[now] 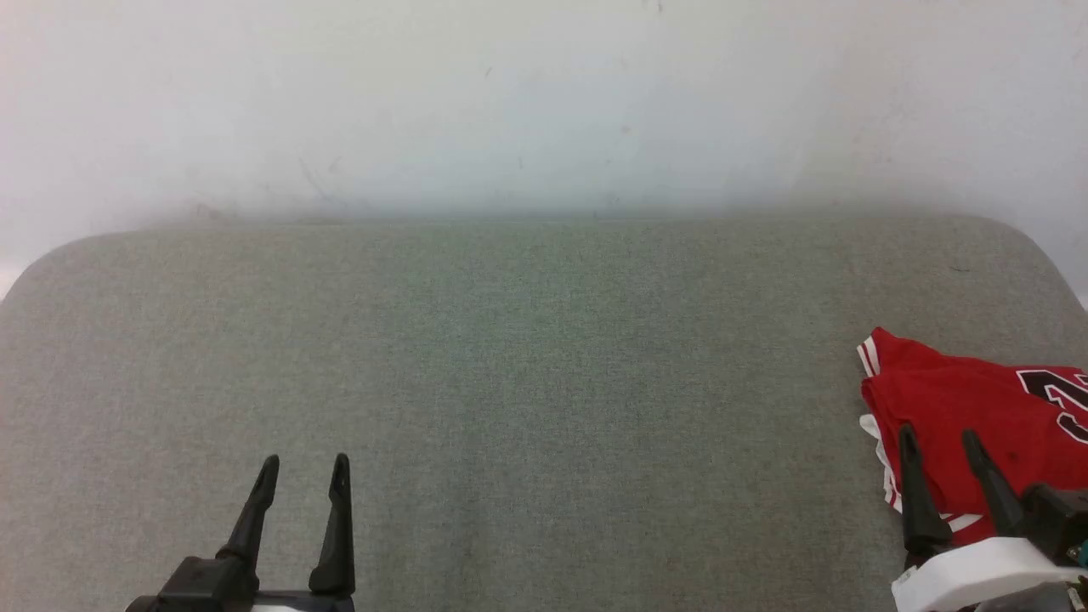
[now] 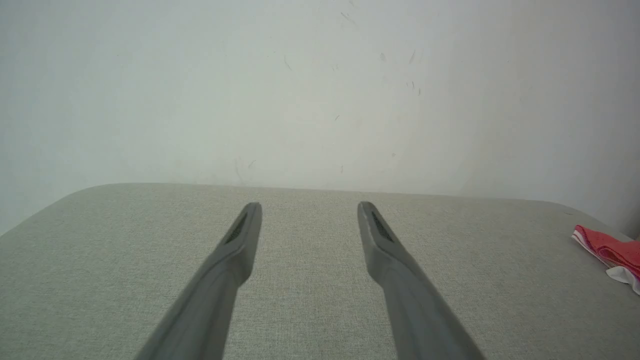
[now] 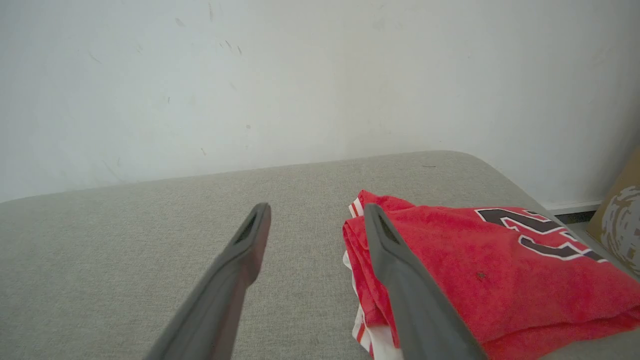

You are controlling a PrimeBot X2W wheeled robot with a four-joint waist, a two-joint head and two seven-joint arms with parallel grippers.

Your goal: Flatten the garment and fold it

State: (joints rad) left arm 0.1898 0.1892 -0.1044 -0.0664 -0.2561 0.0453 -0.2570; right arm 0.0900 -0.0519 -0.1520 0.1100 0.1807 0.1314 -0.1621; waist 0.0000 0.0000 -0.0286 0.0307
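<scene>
The garment (image 1: 969, 408), a red jersey with red-white striped trim and black white-outlined lettering, lies bunched at the right edge of the grey fabric surface (image 1: 527, 357). It appears again in the right wrist view (image 3: 480, 270) and as a red and white corner in the left wrist view (image 2: 610, 250). My right gripper (image 1: 939, 438) is open above the garment's left edge, holding nothing; in its own view (image 3: 317, 210) one finger crosses the red cloth. My left gripper (image 1: 304, 463) is open over bare fabric at the lower left, far from the garment, also empty (image 2: 309, 207).
A pale wall (image 1: 544, 102) rises right behind the grey surface, whose far corners are rounded. A brownish patterned object (image 3: 620, 220) stands off the surface's right side by the wall.
</scene>
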